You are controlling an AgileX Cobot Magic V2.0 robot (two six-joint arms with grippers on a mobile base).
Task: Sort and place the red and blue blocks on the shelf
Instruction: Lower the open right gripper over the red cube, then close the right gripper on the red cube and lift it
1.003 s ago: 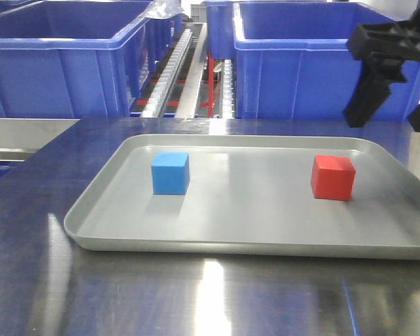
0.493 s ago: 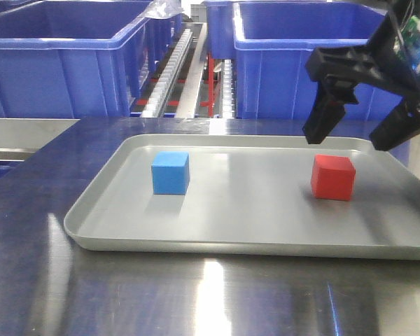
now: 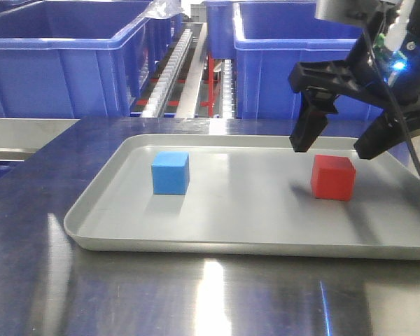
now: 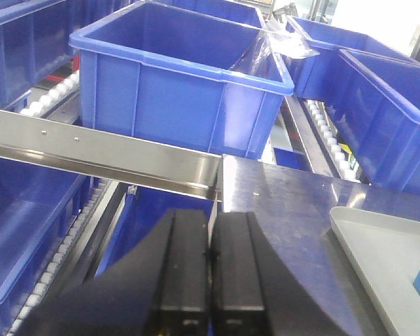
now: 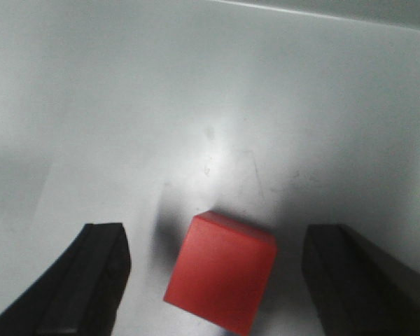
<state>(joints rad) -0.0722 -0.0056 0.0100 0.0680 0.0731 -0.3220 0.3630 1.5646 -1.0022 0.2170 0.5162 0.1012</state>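
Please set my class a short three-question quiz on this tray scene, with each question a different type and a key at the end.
1. True or false: the right end effector is gripping the red block.
2. Multiple choice: on the tray, the blue block lies A) apart from the red block, to its left in the front view; B) stacked on top of it; C) touching its side.
3. Fill the gap: the left end effector has its jaws ____.
Key: 1 false, it is open just above the block; 2 A; 3 shut.
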